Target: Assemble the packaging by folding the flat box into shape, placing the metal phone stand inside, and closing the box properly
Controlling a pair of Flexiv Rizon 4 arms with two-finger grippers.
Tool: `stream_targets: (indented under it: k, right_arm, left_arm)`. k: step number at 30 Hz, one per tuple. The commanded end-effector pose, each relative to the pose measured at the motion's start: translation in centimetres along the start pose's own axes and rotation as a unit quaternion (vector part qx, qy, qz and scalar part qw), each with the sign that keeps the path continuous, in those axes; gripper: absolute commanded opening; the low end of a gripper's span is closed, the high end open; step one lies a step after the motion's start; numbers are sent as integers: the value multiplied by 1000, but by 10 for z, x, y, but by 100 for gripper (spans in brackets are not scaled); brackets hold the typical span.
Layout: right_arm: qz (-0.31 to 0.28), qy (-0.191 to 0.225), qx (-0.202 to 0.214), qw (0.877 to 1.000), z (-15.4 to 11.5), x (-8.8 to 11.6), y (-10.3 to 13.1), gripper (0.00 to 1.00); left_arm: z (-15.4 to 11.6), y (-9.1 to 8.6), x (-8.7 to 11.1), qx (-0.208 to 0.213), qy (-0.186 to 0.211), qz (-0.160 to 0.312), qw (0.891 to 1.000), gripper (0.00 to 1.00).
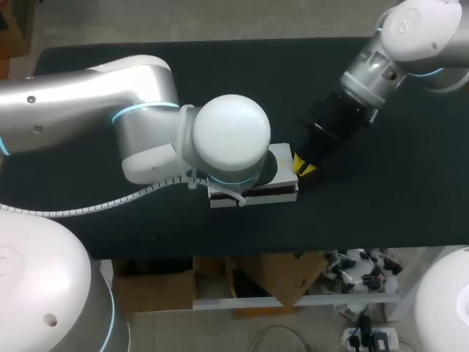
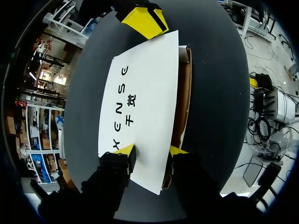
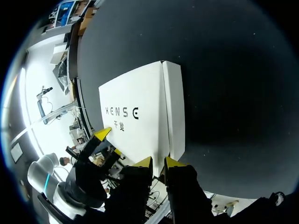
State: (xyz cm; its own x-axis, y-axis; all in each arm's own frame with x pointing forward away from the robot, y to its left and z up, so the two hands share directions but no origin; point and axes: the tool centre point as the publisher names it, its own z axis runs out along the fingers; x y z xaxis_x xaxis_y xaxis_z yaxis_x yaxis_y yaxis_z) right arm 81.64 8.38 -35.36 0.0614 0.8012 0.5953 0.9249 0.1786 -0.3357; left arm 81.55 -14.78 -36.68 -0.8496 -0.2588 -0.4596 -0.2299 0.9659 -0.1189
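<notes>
The white box (image 1: 283, 163) lies near the table's front edge, its printed lid (image 2: 145, 93) down but slightly ajar, with a brown inner wall (image 2: 183, 93) showing along one long side. My left gripper (image 2: 152, 151) stands open over one end, one fingertip (image 2: 126, 152) on the lid and the other by the brown wall. In the head view my left arm hides that gripper. My right gripper (image 1: 303, 167) is at the opposite end (image 2: 145, 21), and in its own view (image 3: 158, 162) its fingers stand close together on the lid's edge (image 3: 164, 140). No phone stand shows.
The black table (image 1: 366, 205) carries nothing else that I can see. My left arm (image 1: 146, 125) crosses the table's left half and hangs over the box. Bare tabletop lies behind and to the right of the box.
</notes>
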Motion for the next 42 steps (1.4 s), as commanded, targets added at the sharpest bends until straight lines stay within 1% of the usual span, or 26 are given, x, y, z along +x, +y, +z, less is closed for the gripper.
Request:
stream_targets:
  k: [1,19,27,35,42]
  right_arm:
    - [-4,-1,-12,1000,-1,1,-9,0]
    - [-20,-5,-31,999,-8,9,-22,0]
    - [-38,-6,-40,998,-7,14,-27,0]
    - [-46,-15,-31,998,3,19,-21,0]
    - [-42,-16,-25,999,8,15,-17,0]
  left_arm:
    - [1,-2,2,-2,-2,0,1000,40]
    - [1,-2,2,-3,-2,3,1000,41]
    - [1,-2,2,-3,-3,3,1000,41]
    - [1,-3,2,-4,-3,3,1000,41]
    - [-1,-2,2,-5,-4,3,1000,41]
